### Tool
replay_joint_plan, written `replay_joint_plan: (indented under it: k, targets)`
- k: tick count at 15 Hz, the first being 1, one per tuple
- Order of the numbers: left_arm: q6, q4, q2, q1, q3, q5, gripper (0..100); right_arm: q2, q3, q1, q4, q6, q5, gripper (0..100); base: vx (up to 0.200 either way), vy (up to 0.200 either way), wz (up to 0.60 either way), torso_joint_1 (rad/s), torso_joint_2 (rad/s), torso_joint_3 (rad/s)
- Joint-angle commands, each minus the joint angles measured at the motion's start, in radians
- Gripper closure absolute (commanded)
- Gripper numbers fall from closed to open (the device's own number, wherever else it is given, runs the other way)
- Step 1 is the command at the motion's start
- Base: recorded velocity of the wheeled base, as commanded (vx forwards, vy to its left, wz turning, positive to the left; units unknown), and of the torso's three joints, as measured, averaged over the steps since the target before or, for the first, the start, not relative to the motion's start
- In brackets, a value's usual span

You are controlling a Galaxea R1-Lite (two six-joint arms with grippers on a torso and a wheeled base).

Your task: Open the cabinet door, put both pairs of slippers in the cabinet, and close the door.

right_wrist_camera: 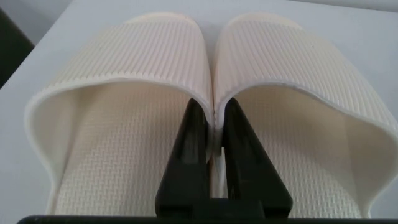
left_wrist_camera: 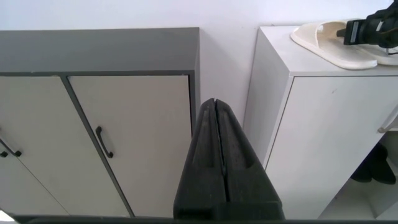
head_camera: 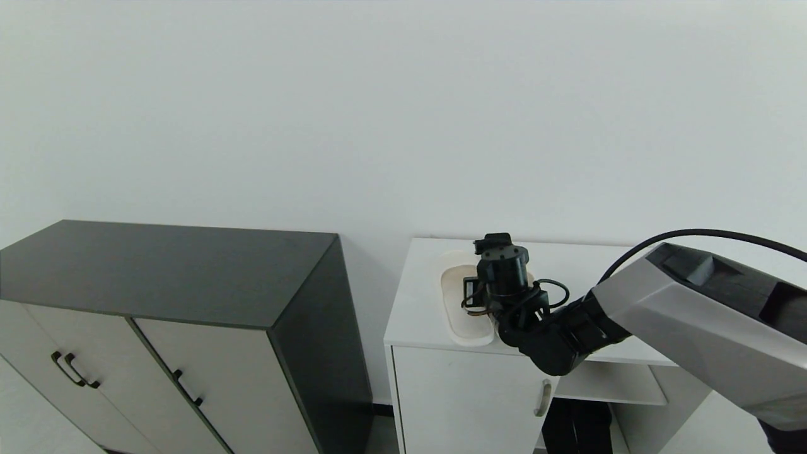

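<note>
- Right tool (head_camera: 479, 301) first, head view: it's down on the cream slippers (head_camera: 463, 318), which sit near the front edge on top of the white cabinet (head_camera: 416, 302). The grey-topped cabinet (head_camera: 189, 271) next to it has all three doors closed. Low in the white cabinet's open side there's a dark thing (head_camera: 574, 429), can't tell what.
- Left wrist view: the left tool (left_wrist_camera: 216, 149) has its fingers pressed together around nothing, facing the grey-topped cabinet's doors and a door handle (left_wrist_camera: 104, 142).
- Right wrist view: the right tool is clamped on the two inner rims where the pair meets, so it's pinching both slippers at once.
- My take: lift straight up and slow, since that soft rim looks easy to lose. No door is open yet, so that probably needs sorting before the carry.
</note>
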State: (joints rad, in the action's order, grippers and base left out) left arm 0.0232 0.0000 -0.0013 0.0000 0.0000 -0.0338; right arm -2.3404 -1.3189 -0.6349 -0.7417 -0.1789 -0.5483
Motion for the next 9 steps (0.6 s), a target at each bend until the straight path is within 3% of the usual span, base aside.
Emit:
replay_joint_plan:
  k: [1, 4, 9]
  targets:
    - [-0.002, 0.0, 0.001, 0.0, 0.0, 0.0, 100, 0.029, 0.021, 0.0, 0.001, 0.001, -0.001, 100, 0.0, 0.0, 0.0, 0.0, 0.0, 0.0]
    - [-0.002, 0.0, 0.001, 0.0, 0.0, 0.002, 100, 0.193, 0.161, -0.029, -0.001, 0.003, 0.001, 100, 0.0, 0.0, 0.0, 0.0, 0.0, 0.0]
    - [0.004, 0.0, 0.001, 0.0, 0.0, -0.001, 100, 0.463, 0.517, -0.172, -0.022, -0.019, 0.016, 100, 0.0, 0.0, 0.0, 0.0, 0.0, 0.0]
